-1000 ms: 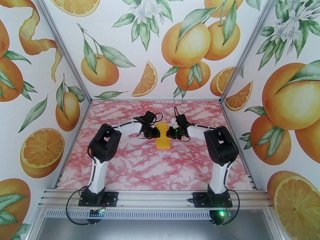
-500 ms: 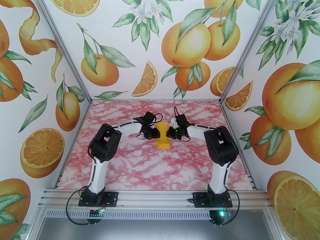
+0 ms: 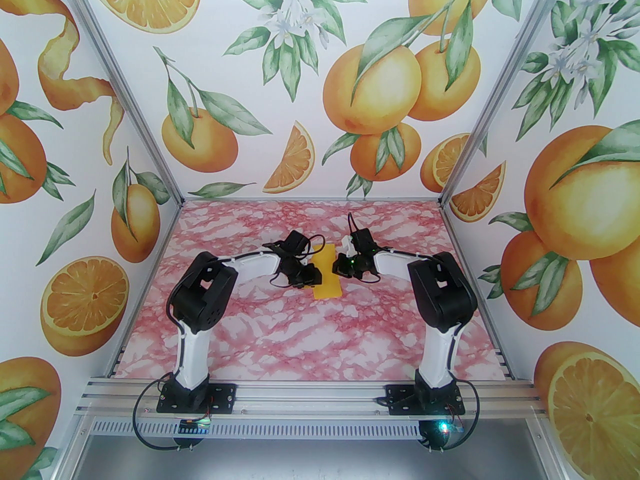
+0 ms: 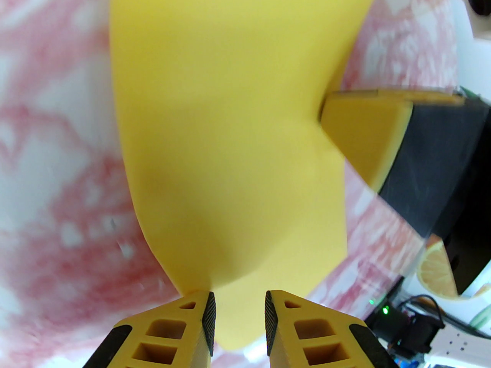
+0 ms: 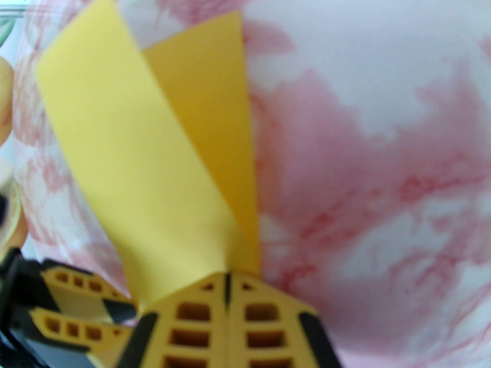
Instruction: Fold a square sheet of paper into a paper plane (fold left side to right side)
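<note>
The square sheet of paper point(image 3: 330, 283) lies on the tabletop point(image 3: 300, 328), left half arched over right, not yet creased. My left tool point(image 4: 239, 309), spread, straddles its lifted edge. My right tool point(image 5: 227, 278), pressed together, touches the right edge.

The left arm point(image 3: 192, 353) and the right arm point(image 3: 440, 358) have white shells on their links and bulky black housings at the joints. Each stands on a black base plate point(image 3: 222, 398) with small screws, at 7 and 5 o'clock overhead. Thin black cables point(image 3: 140, 418) loop off bases and wrists. A green light point(image 3: 353, 260) glows at the right wrist. The left fingers point(image 4: 191, 322) and right fingers point(image 5: 165, 309) are yellow-orange lattice with square cut-outs and black ribbed pads point(image 4: 210, 320).
</note>
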